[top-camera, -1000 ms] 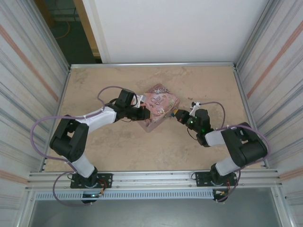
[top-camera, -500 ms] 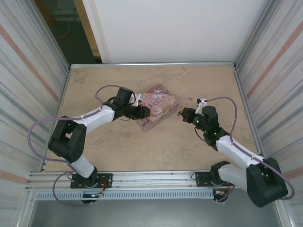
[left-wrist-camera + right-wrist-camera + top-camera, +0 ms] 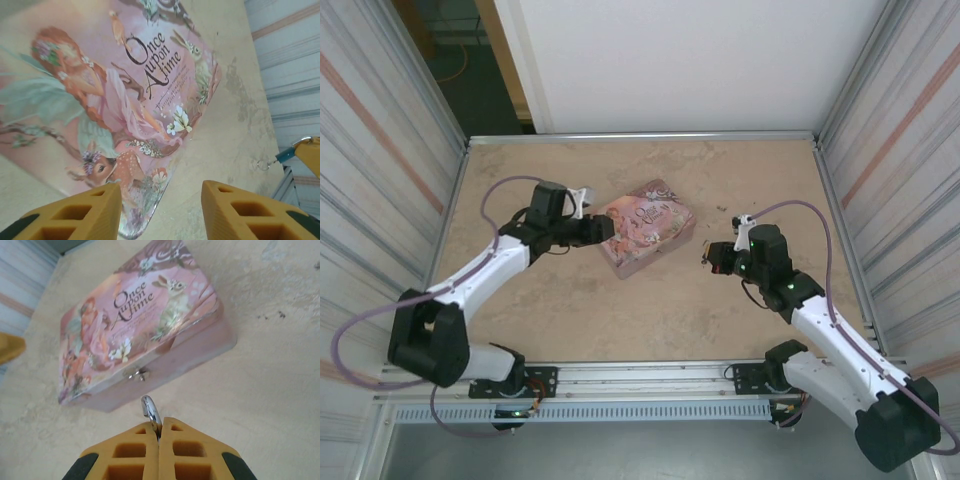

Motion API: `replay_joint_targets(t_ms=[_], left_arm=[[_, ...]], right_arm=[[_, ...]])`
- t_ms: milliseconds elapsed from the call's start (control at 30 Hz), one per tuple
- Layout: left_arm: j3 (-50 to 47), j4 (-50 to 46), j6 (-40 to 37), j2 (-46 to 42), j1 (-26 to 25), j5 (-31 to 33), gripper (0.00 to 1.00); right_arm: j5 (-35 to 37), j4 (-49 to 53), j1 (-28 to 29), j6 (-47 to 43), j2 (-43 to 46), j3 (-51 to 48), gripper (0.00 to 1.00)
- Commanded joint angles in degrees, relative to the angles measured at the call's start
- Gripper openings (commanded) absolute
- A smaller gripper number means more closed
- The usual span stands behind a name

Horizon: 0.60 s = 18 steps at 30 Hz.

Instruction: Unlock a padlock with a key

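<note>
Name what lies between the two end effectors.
The tin, in the top view: left end effector at its left end, right end effector, shut on the padlock, beyond its right side.

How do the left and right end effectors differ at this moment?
The left end effector is open with nothing between its fingers; the right end effector is shut on a silvery padlock shackle. The left sits at the edge of the pink tin; the right stands apart from it. Both have yellow fingers and point at the tin.

Pretty clearly a robotics lab cell: a beige counter (image 3: 640, 310) is boxed in by corrugated panel walls (image 3: 370, 180) and aluminium rails (image 3: 640, 372).
</note>
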State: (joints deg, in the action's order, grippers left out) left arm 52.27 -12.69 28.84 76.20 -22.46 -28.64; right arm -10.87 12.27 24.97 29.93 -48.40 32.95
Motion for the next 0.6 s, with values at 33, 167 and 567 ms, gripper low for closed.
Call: replay_joint_targets(t_ms=[33,167,567], left_arm=[[-3.26,-4.18,-4.46,-6.2,0.47,8.2,0.54],[-6.12,-5.23,-5.88,-11.26,1.41,11.83,0.61],[-17.2,-4.98,-4.23,-26.03,8.78,19.61,0.77]], right_arm=[[-2.15,10.65,2.44,-2.58,0.31,3.8,0.0],[-1.3,14.34,5.99,-2.77,-1.04,5.16,0.0],[0.6,17.86,14.93,-1.61,-7.9,5.99,0.0]])
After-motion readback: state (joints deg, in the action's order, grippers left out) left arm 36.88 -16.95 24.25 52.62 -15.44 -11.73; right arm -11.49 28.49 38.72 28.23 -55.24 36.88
